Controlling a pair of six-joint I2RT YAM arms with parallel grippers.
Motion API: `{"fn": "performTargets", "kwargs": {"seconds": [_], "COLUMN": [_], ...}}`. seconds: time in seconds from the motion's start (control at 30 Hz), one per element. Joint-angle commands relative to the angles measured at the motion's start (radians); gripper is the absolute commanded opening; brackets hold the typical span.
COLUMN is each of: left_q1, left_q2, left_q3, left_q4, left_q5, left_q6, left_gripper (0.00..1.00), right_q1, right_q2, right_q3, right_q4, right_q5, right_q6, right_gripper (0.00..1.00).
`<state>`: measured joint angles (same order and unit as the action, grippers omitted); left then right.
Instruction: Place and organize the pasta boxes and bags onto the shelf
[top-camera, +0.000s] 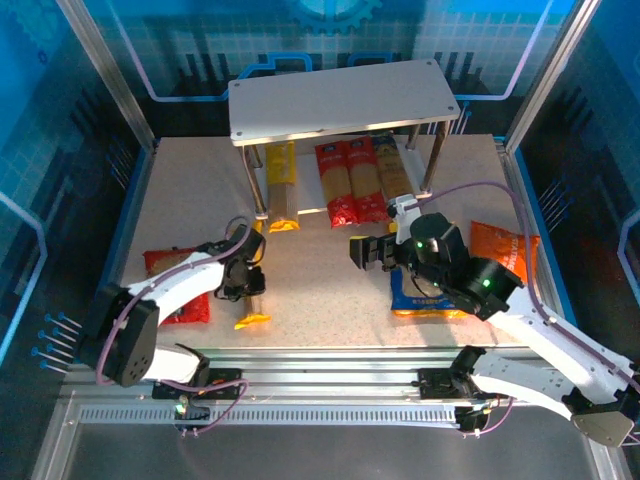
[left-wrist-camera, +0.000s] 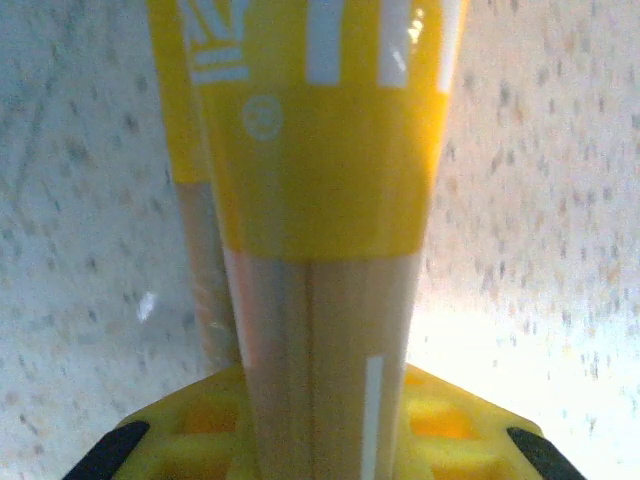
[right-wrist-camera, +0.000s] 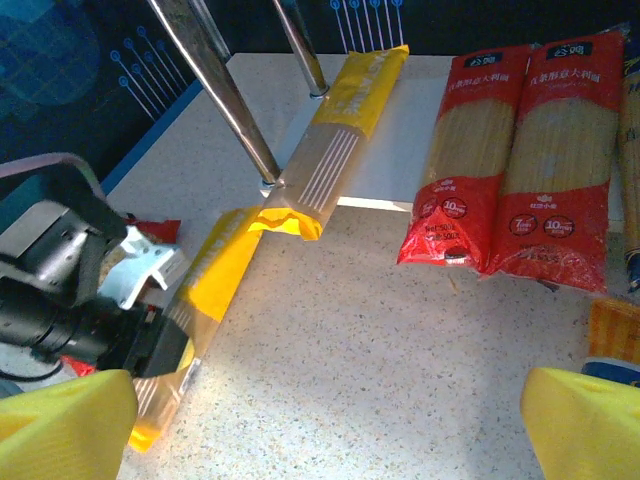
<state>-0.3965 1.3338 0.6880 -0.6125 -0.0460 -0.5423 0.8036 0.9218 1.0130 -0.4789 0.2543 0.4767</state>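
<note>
Grippers: two, each with yellow finger pads.
Left gripper (top-camera: 247, 283): near left, clamped across a long yellow spaghetti pack (top-camera: 253, 316); whether the pack rests on the table (top-camera: 320, 310) or is just above it, I cannot tell.
Right gripper (top-camera: 358, 252): near centre, jaws spread wide with nothing between them.
Bags: three, pillow-shaped glossy plastic, all on the table. The red bag (top-camera: 188, 310) is under the left arm, the blue bag (top-camera: 408, 297) with an orange edge is under the right arm, and the orange bag (top-camera: 505, 248) is at the right.
Table: pale, speckled, stone-like surface.
Long packs: five, narrow, with clear windows showing pale straight strands; one is gripped and four are on the lower board (right-wrist-camera: 390, 140).
Lower board, left to right: second yellow pack (top-camera: 282, 185), two red packs (top-camera: 335, 185) (top-camera: 363, 180) touching side by side, and a fifth pack (top-camera: 392, 170) of unclear colour.
Shelf (top-camera: 340, 100): far centre, two pale boards with rounded corners on thin shiny metal legs.
</note>
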Motion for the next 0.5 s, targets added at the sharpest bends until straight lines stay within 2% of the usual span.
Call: {"fn": "performTargets", "kwargs": {"seconds": [0.0, 0.23, 0.47], "left_q1": [-0.025, -0.033, -0.058], "left_q2": [-0.141, -0.38, -0.501], "left_q3": [-0.064, -0.024, 0.041], "left_q4": [-0.103, -0.162, -0.233], "left_q5": [0.081, 0.128, 0.126], "left_q6": [-0.04, -0.091, -0.113], "left_gripper": [0.0, 0.0, 0.0], "right_q1": [-0.012, -0.015, -0.017], "right_q2": [-0.008, 0.003, 0.005], "right_q3": [-0.004, 0.01, 0.023], "right_q4": [0.006, 0.017, 0.008], "right_q5": [0.016, 0.03, 0.046], "right_q6": [-0.012, -0.022, -0.03], "right_gripper": [0.99, 0.99, 0.99]}}
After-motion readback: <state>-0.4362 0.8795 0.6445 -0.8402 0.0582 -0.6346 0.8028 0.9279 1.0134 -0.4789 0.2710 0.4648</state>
